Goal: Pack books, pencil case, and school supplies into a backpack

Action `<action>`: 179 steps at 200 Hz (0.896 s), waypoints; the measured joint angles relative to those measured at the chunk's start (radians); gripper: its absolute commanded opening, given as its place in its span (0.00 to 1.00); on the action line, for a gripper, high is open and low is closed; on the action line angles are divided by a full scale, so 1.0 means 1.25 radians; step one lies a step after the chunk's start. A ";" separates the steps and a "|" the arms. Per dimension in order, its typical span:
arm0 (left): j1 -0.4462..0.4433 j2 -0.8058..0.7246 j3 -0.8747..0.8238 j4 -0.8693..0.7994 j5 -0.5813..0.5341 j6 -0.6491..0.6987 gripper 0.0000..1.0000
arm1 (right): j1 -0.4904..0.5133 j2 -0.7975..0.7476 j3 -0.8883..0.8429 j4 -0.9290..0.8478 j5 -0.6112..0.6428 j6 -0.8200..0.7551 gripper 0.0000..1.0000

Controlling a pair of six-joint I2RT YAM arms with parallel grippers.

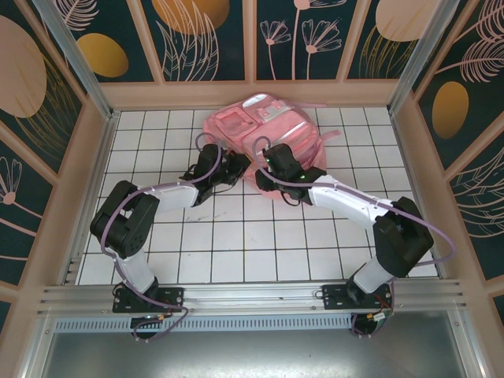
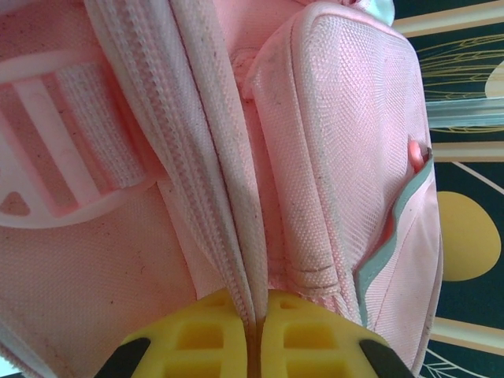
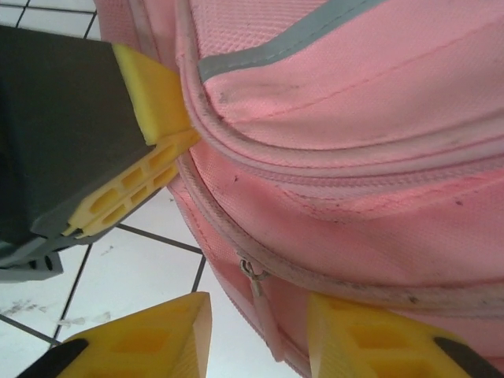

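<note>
My left gripper (image 2: pixel 253 319) is clamped on the zipper seam (image 2: pixel 232 197) of the backpack (image 2: pixel 346 157). My right gripper (image 3: pixel 260 335) has its jaws apart, with the zipper pull (image 3: pixel 256 276) hanging between them, probably untouched. Right arm nearer.

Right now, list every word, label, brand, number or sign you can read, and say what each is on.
No readable text anywhere.
The backpack shows plain pink fabric and grey strips, no logo or label visible.
The wall panels carry leaf and flower patterns, no lettering.
</note>
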 measured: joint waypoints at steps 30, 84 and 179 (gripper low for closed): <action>0.000 0.000 0.008 0.000 0.011 0.002 0.00 | 0.006 0.012 0.004 -0.003 0.011 0.004 0.25; 0.000 0.000 0.012 -0.001 0.015 0.003 0.00 | 0.008 0.043 0.017 -0.014 0.039 0.007 0.17; 0.002 -0.003 0.013 -0.028 0.002 0.046 0.00 | -0.001 -0.017 -0.014 -0.086 0.139 0.010 0.02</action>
